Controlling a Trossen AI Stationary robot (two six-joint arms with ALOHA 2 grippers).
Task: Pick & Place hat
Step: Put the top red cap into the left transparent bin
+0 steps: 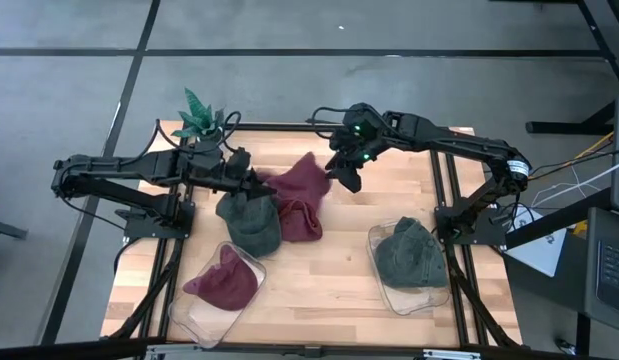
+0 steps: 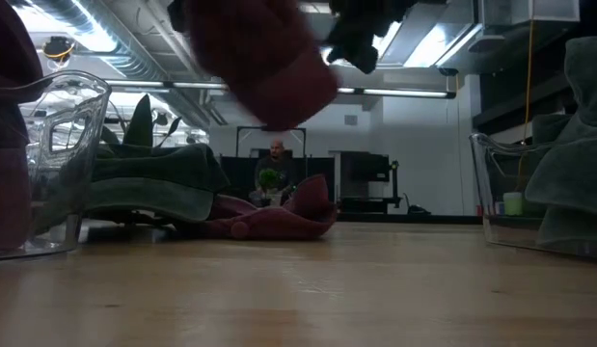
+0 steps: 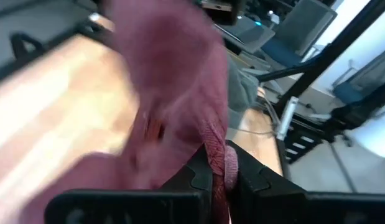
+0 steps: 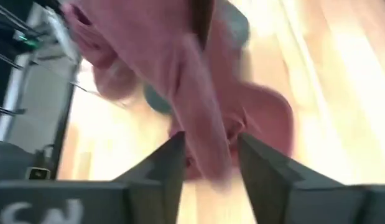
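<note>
A maroon hat (image 1: 301,180) hangs in the air between my two grippers, high in the low view (image 2: 269,67). My left gripper (image 1: 257,183) is at its left end and is shut on it. My right gripper (image 1: 341,172) is at its right edge, open, and a strip of the maroon cloth (image 4: 201,124) runs between its fingers. Below, a second maroon hat (image 1: 301,222) and a dark green hat (image 1: 249,225) lie side by side on the wooden table. My left gripper (image 3: 218,186) pinches a gathered edge of the maroon hat (image 3: 212,146) between its two shut fingers, coming level from the table's left. The hat is lifted clear and spreads out beyond the fingers. My right gripper (image 4: 211,168) has cloth between its open fingers; whether they touch it cannot be told.
A clear container (image 1: 199,312) near the left front holds a maroon hat (image 1: 224,280). Another clear container (image 1: 421,300) at the right front holds a dark green hat (image 1: 409,255). A green plant (image 1: 199,115) stands at the far left corner. A person (image 2: 276,159) shows far behind the table.
</note>
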